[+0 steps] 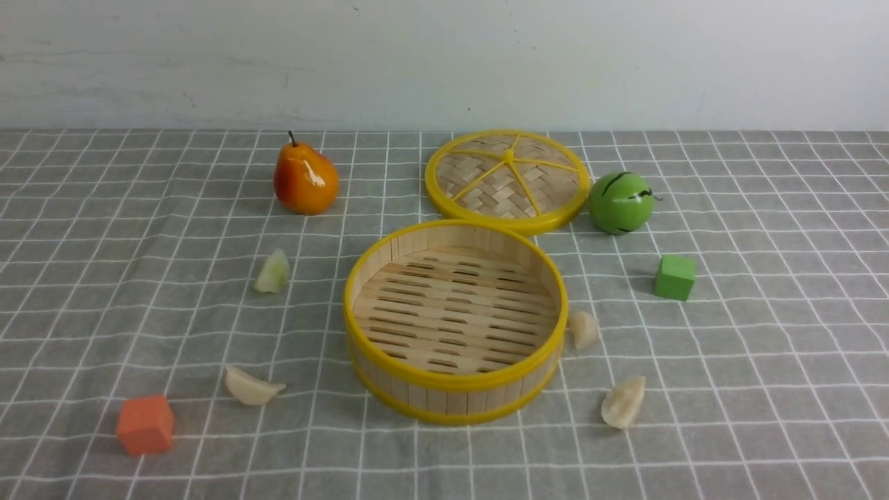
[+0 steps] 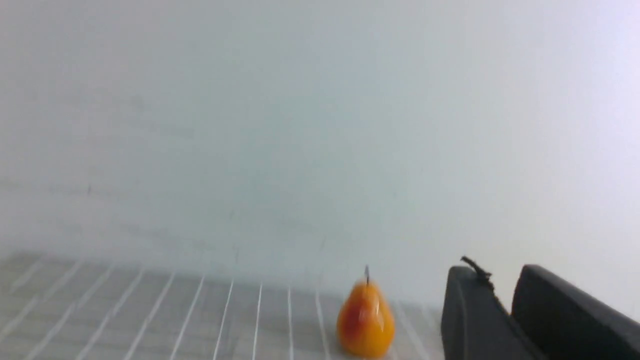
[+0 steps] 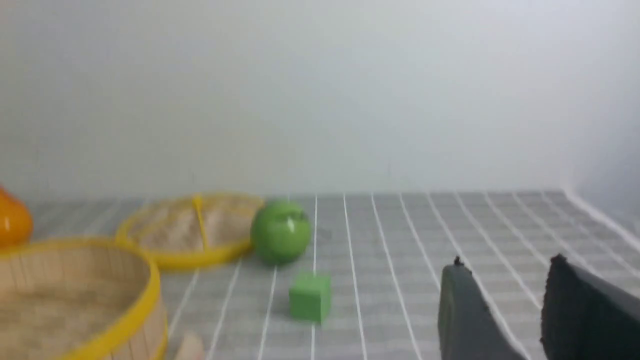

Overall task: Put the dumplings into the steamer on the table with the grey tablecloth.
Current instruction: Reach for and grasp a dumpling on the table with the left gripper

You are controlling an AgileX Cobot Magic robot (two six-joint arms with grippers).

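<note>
The steamer (image 1: 444,383) stands open and empty mid-table on the grey tablecloth (image 1: 764,347); it also shows in the right wrist view (image 3: 75,295). Several dumplings lie around it: a greenish one (image 1: 272,272) and a cream one (image 1: 251,386) to its left, one (image 1: 583,328) touching its right side, and one (image 1: 624,402) at front right. Neither gripper shows in the front view. My left gripper (image 2: 495,272) is partly open and empty, facing the wall. My right gripper (image 3: 507,265) is open and empty above bare cloth, right of the steamer.
The woven lid (image 1: 507,180) lies behind the steamer. An orange pear (image 1: 304,178) stands back left and a green ball (image 1: 619,202) right of the lid. A green cube (image 1: 674,277) sits right, an orange cube (image 1: 144,424) front left. A wall bounds the back.
</note>
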